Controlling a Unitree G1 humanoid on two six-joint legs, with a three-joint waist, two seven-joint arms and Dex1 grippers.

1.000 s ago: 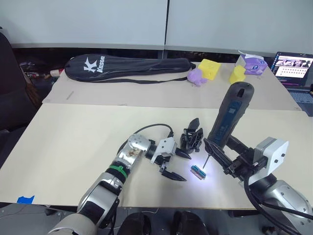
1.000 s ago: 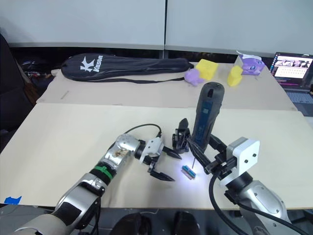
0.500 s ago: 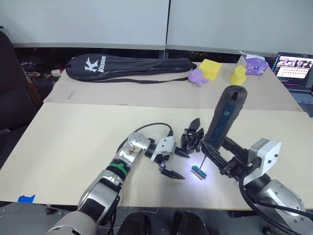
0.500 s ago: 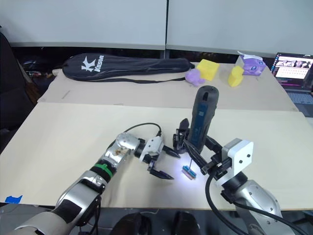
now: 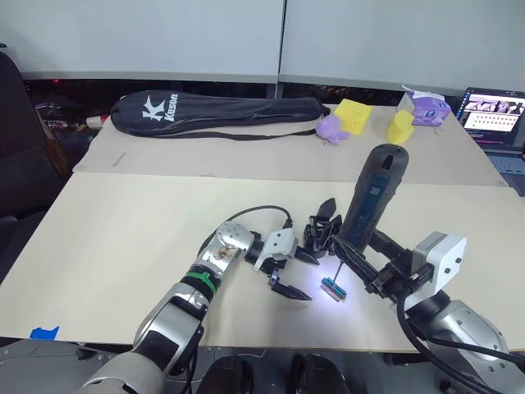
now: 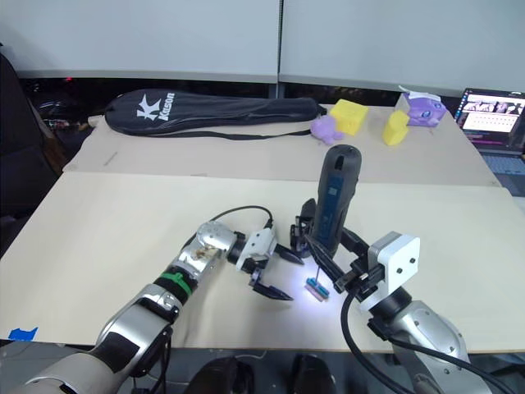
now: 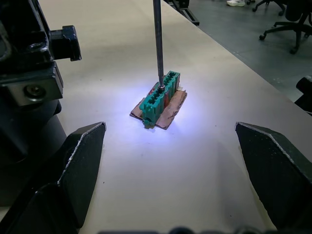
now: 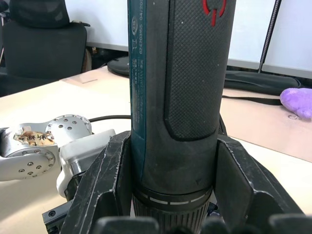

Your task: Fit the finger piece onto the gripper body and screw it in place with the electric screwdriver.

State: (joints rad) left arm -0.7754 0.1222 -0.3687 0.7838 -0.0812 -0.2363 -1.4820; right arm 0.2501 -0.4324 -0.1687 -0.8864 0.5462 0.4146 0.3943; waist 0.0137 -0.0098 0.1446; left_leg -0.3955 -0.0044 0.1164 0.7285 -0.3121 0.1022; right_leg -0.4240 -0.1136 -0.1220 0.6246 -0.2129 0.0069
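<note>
Right gripper clamps the screwdriver upright, bit apparently touching the green block. Left gripper spread wide, empty, left of the block; gripper body just beyond.

The long black racket bag is showing a white "K" logo and "Kason". The electric screwdriver is bearing small white digits, partly "04/202", beside a red mark.

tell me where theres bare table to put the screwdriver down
The near table is bare left of the left gripper, up to the seam before the racket bag. Crowded: around the gripper body, green block and right gripper, shut on the electric screwdriver.
</note>
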